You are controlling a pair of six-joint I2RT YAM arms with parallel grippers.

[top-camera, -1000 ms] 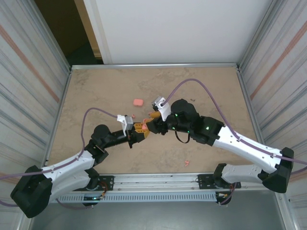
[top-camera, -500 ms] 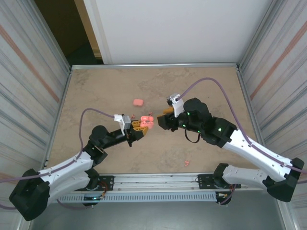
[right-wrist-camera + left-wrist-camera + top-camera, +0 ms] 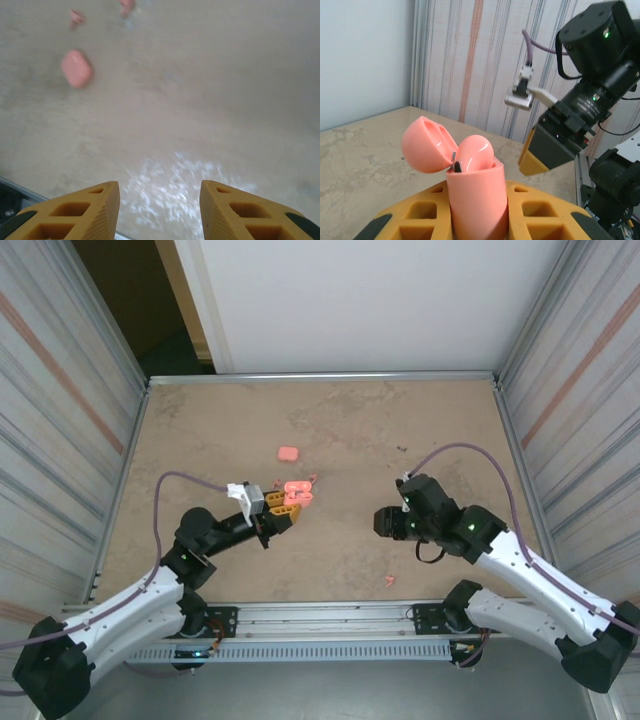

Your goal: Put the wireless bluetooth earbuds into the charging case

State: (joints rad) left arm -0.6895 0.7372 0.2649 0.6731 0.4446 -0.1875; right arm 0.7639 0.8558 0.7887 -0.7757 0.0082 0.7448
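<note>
My left gripper (image 3: 287,508) is shut on the pink charging case (image 3: 297,491), which it holds upright above the table. In the left wrist view the case (image 3: 479,210) stands between the yellow fingers (image 3: 420,220) with its lid (image 3: 424,145) swung open to the left. A glossy pink earbud (image 3: 476,151) sits in its mouth. My right gripper (image 3: 383,522) hangs open and empty to the right of the case, well apart from it; its yellow fingers (image 3: 85,210) frame bare table. A loose earbud (image 3: 389,581) lies near the front edge.
A second, closed pink case (image 3: 288,453) lies on the table behind the left gripper, and small pink pieces (image 3: 313,478) lie close by. The right wrist view has a closed case (image 3: 76,68) and two small pink pieces (image 3: 76,17) beyond it. Metal-framed panels (image 3: 110,470) ring the table.
The right gripper has pulled away to the right from the held case, where it was a second ago. The left gripper has drawn slightly back and left with the case.
</note>
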